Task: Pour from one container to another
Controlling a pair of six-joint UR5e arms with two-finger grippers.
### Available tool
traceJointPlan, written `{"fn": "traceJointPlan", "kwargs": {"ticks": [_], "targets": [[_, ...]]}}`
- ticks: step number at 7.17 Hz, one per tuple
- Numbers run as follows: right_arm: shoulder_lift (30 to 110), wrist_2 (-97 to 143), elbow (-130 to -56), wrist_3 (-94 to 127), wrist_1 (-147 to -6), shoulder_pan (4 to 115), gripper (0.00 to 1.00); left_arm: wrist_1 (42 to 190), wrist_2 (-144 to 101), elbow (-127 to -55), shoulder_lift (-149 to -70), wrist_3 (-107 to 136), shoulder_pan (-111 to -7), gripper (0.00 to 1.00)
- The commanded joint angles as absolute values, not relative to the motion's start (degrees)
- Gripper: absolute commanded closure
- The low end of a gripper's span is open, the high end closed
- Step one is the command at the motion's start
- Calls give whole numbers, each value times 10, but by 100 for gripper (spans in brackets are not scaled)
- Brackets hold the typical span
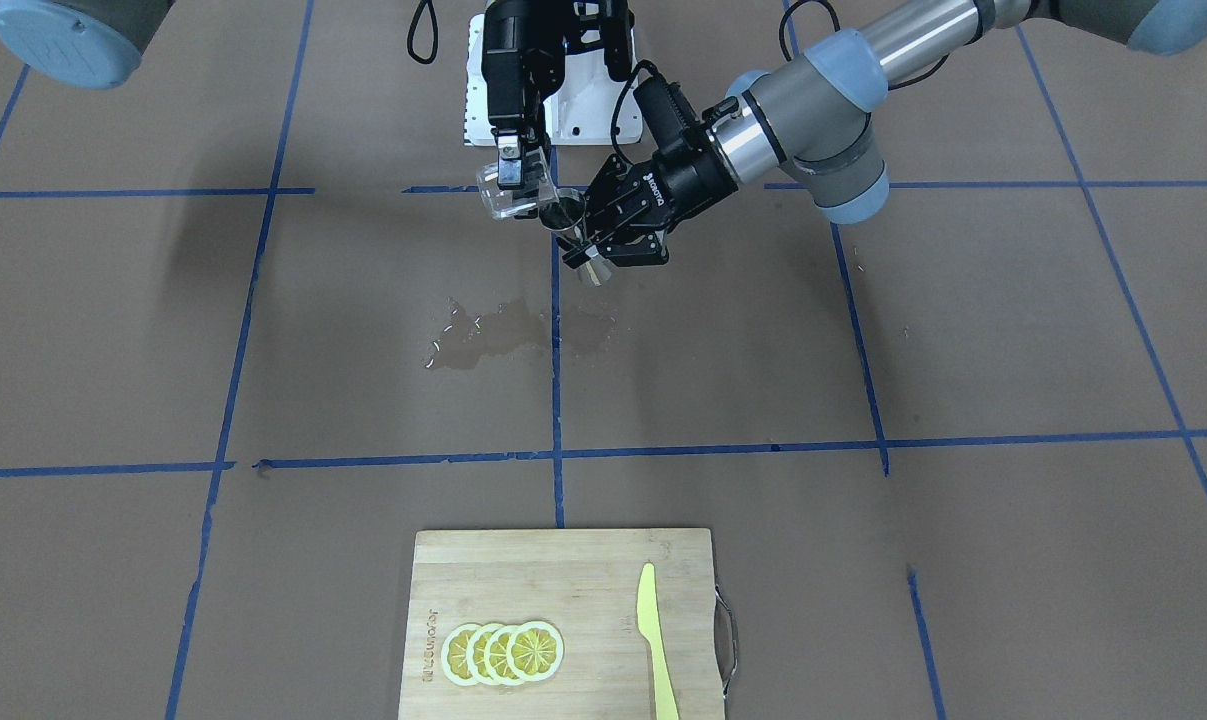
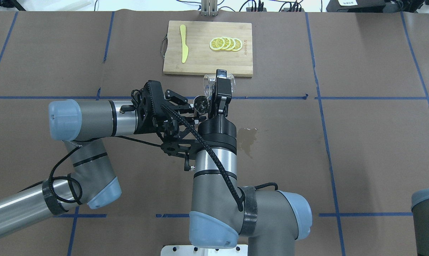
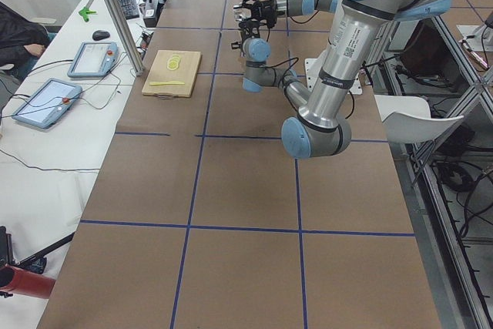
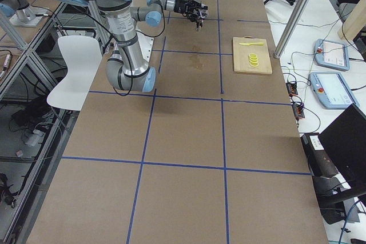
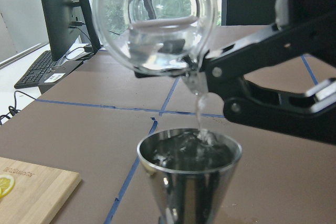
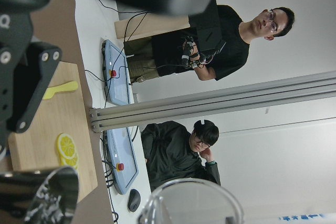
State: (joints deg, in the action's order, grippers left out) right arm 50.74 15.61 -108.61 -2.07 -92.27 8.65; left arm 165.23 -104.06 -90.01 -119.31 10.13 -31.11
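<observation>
**Water running from beaker to jigger**

Nearest my left wrist camera is the steel jigger [image 5: 189, 166], pinched between the left gripper's [image 1: 591, 243] fingers. Just above it, the right gripper [image 2: 220, 85] clamps the tilted glass beaker [image 5: 155, 19], and a thin stream [image 5: 201, 111] falls into the jigger. Below lies a wet patch [image 1: 508, 335], and farther off I see the cutting board [image 1: 563, 580].
</observation>
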Motion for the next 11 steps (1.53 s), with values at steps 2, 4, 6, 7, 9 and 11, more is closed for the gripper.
{"fn": "traceJointPlan", "kwargs": {"ticks": [2,4,6,7,9,11], "targets": [[511,193,-1140,11,-890,88,100,1652,-1041,-900,-1193,101,-311,100],[535,224,-1141,59,-799,91,100,1652,-1041,-900,-1192,101,-311,100],[539,230,-1141,68,-795,91,100,1652,-1041,-901,-1192,101,-312,100],[540,230,-1141,67,-795,91,100,1652,-1041,-903,-1192,103,-313,100],[541,230,-1142,66,-795,91,100,1654,-1041,-905,-1192,109,-337,100],[541,230,-1142,66,-795,91,100,1657,-1041,-911,-1187,134,-364,100]]}}
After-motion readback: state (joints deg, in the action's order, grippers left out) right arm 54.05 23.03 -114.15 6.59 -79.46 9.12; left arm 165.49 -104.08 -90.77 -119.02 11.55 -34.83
